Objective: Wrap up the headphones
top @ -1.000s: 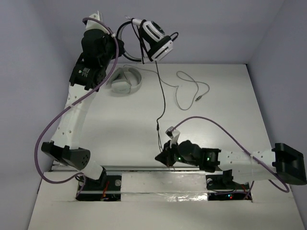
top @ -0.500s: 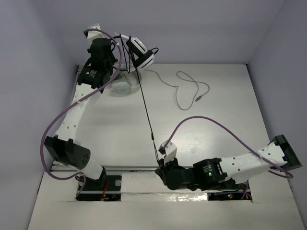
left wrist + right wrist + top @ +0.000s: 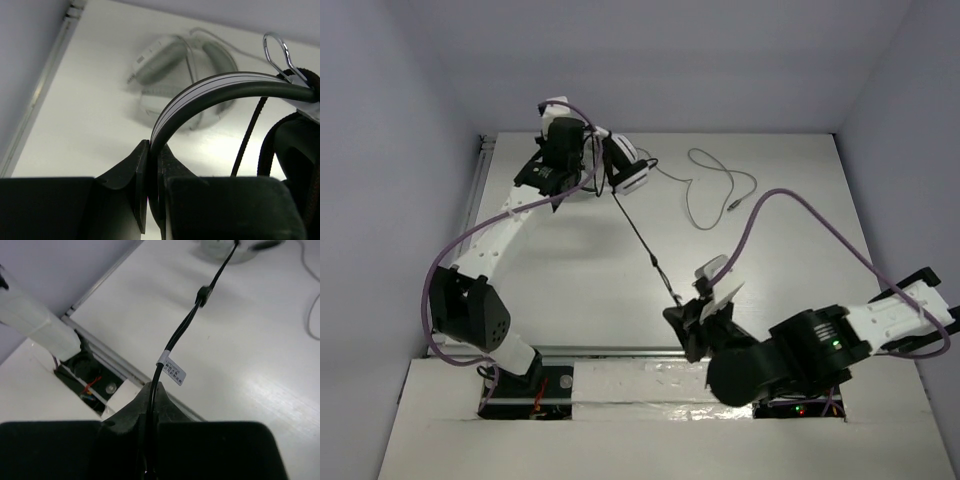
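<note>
Grey headset [image 3: 160,56] beyond the headphones [image 3: 216,88]

Tag [image 3: 172,371] on the cable [image 3: 182,332]: print too small to read

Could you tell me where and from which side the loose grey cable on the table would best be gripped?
Probably near its plug end, coming straight down from above: the grey cable lies flat in loose curves on the table, and that end sits apart from other things.

The white left arm [image 3: 492,238] reaches far, its black two-finger left gripper [image 3: 152,152] clamped shut; the right arm [image 3: 880,315] (bent sharply) has its right gripper [image 3: 152,388] pinched closed.
</note>
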### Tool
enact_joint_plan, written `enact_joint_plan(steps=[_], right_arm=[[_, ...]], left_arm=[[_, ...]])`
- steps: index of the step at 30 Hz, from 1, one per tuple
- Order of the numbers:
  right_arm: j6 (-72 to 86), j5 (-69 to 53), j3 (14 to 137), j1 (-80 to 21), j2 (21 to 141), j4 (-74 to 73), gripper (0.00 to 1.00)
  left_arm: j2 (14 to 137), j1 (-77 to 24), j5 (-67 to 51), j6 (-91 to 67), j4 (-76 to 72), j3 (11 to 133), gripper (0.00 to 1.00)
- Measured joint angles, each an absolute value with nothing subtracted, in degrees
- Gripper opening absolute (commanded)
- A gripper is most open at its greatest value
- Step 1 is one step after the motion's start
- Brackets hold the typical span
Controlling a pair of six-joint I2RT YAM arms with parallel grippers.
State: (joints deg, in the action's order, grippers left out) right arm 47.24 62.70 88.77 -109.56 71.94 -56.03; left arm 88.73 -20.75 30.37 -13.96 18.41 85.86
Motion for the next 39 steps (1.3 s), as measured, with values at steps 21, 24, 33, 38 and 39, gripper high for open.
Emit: enact_joint_plan(steps=[21,24,33,38,39], right_arm=[[-1.17,76.18,86.59,-109.60,42.35,-23.11,0.00],[-1.78,76.95,86.28,-109.60,41.82,-22.72,0.00],[-1.17,79.31,80.88,-109.69,38.02,-22.81,0.00],[-0.01,82.50,75.09,-109.91,30.09,-22.72,0.00],[0.54,82.98,74.83,-109.91,29.47,-22.79,0.00]], left_arm=[[79.46,-59.72,29.17,-10.61,16.25,66.61,0.00],[78.24,-64.58,28.27,-9.96,17.17,65.47,0.00],[73.21,-70.89,17.37,-7.44,15.84,62.30,0.00],[63.11,-70.65,9.76,-5.82,15.40,60.77,0.00],[61.54,-70.65,8.36,-5.74,15.22,61.17,0.00]])
